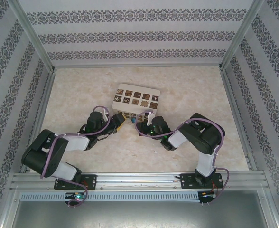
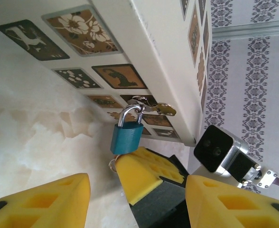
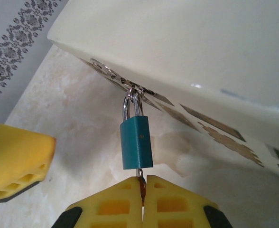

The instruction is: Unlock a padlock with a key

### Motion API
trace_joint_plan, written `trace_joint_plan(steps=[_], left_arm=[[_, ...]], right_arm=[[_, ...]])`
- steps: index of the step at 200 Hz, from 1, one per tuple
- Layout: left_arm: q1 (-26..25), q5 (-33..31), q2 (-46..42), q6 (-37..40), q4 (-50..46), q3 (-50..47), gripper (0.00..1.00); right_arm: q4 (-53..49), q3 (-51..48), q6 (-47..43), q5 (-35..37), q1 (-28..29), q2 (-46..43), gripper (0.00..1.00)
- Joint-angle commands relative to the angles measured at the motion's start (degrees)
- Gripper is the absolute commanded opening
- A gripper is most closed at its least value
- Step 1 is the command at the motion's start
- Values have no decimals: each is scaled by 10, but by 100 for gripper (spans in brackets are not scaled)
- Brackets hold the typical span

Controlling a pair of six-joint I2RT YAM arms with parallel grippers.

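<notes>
One padlock (image 3: 136, 144); one key (image 3: 140, 183); one box (image 1: 134, 100); left tool (image 1: 120, 122); right tool (image 3: 143, 197)

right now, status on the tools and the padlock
Left tool open near padlock. Right tool shut on key, at padlock's underside. Padlock hangs from hasp on white box, shackle closed.

Black-white arms (image 1: 196, 137), purple cables (image 1: 59, 142); yellow hollow-celled finger pads (image 2: 44, 202); green base light (image 1: 78, 195), perhaps LED.

White patterned box (image 1: 134, 99) on marbled table (image 1: 82, 90); striped wallpaper walls (image 1: 130, 38).
</notes>
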Motion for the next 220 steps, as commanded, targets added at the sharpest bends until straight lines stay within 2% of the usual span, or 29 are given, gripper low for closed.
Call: trace_joint_plan(steps=[1,90,185,220], left_arm=[[4,16,13,-14,73,2,54],[2,45,112,-31,185,15,48],[-19,47,249,-110,362,34,42],[-22,49,279,-126,385,47,39]], right_arm=[[34,-2,41,-29,-2,-1,0],[62,-3,128,-46,-2,-8,0],[63,1,154,-54,-2,-8,0],[63,1,162,-55,-1,-6,0]])
